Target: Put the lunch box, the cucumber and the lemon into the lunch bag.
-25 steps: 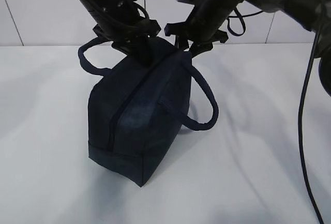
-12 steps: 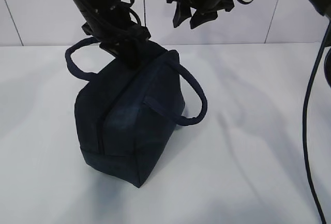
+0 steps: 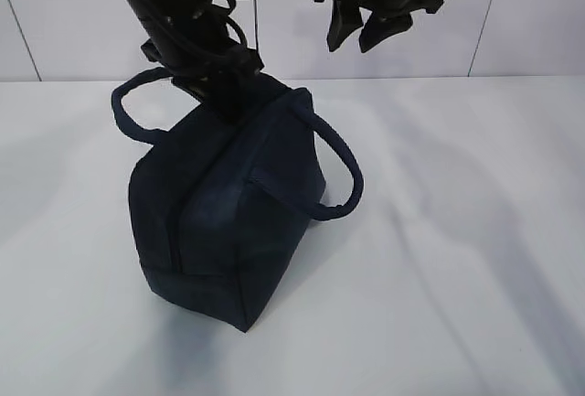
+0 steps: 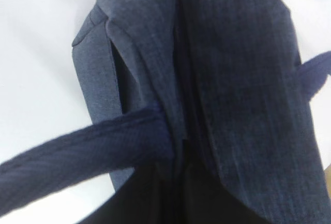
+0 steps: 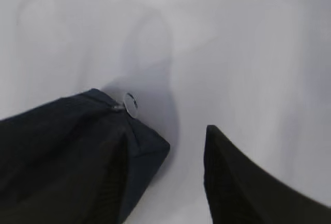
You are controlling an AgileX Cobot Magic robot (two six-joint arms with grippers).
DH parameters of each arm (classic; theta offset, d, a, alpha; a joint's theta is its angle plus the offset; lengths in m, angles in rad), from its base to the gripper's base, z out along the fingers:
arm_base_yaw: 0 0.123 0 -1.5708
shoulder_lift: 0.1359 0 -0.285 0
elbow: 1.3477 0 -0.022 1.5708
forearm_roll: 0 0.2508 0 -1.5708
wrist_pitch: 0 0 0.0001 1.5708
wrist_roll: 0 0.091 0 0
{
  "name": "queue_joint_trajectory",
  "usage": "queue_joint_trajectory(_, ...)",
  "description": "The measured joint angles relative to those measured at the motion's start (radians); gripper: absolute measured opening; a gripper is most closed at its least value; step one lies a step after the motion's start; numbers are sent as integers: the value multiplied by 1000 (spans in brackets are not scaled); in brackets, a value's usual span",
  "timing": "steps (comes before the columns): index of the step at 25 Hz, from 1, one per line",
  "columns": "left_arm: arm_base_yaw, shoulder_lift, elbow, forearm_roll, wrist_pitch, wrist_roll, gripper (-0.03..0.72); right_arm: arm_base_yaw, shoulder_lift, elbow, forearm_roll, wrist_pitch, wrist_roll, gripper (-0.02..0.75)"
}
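Observation:
The dark navy lunch bag point(image 3: 228, 204) stands on the white table, its zipper line point(image 3: 178, 222) running down the near end. My left gripper point(image 3: 224, 94) is shut on the fabric at the bag's top; in the left wrist view the bag point(image 4: 232, 79) fills the frame and its handle point(image 4: 77, 157) crosses in front. My right gripper point(image 3: 361, 30) hangs open and empty above and to the right of the bag. The right wrist view shows a bag corner point(image 5: 145, 149) with the silver ring pull point(image 5: 130, 104). The lunch box, cucumber and lemon are out of view.
The white table point(image 3: 457, 231) stretches around the bag, with a pale wall behind. The bag's loop handles stick out to the left point(image 3: 128, 103) and to the right point(image 3: 343, 172).
My right gripper has let go of the bag's top and risen up and to the right, open. The bag has shifted a little to the left with my left gripper.

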Motion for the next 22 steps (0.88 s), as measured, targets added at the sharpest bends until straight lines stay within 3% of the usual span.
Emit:
queue_joint_trajectory(4,-1,-2,0,33,2,-38,69,0,-125,136,-40,0,-12,351)
queue_joint_trajectory(10,-1,-7,0,76,4,-45,327,0,-335,382,-70,0,-20,349)
queue_joint_trajectory(13,-1,-41,0,85,9,-45,407,0,-443,518,-74,0,-27,349)
queue_joint_trajectory(22,-1,-213,9,89,21,-81,433,0,-738,735,-84,0,-61,348)
